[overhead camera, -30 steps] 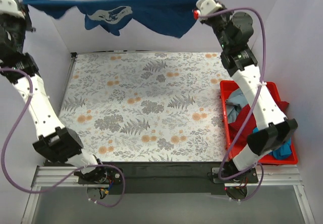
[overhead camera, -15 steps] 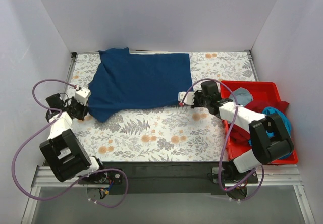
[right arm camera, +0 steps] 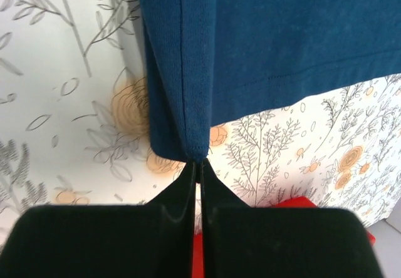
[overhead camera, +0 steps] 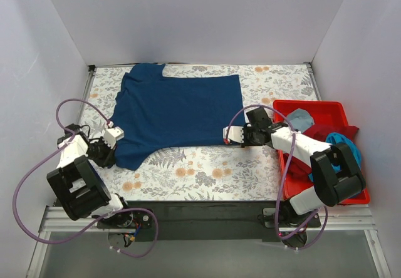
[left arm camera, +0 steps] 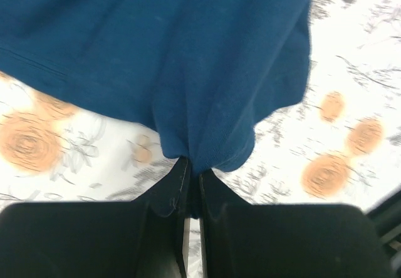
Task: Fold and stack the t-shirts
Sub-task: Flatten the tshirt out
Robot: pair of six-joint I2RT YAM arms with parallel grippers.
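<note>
Left arm (overhead camera: pixel 67 154) and right arm (overhead camera: pixel 297 143): white link shells alternating with blocky black joint housings (overhead camera: pixel 336 179). A thin lavender cable (overhead camera: pixel 250 107) loops loosely alongside each arm. Left end effector (left arm camera: pixel 191 176) and right end effector (right arm camera: pixel 199 165): paired matte-black fingers tapering to narrow tips.
</note>
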